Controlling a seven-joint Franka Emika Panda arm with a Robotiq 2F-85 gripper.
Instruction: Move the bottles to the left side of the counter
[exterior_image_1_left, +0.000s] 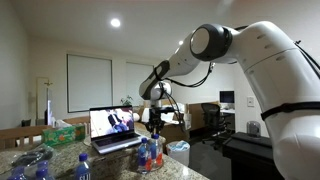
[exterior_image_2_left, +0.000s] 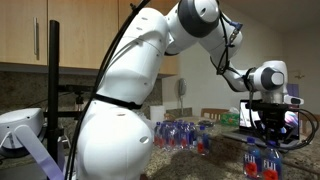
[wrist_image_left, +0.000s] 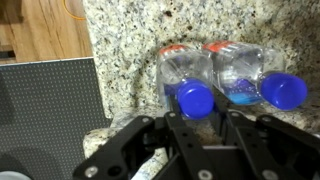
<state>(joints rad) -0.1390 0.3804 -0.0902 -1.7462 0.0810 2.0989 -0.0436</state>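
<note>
Pincer (wrist_image_left: 203, 122) pressed together, perhaps on a bottle (wrist_image_left: 188, 72) — fingertips hard to see.

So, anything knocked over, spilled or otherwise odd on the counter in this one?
Nothing stands out. The two bottles below the gripper stand upright, blue caps on, and the granite counter around them looks dry. The cluster of bottles farther along also stands upright.

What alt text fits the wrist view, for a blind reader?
Two clear, blue-capped bottles sit side by side on the speckled granite counter, just beyond the black gripper at the bottom. A dark gridded panel lies left.
</note>
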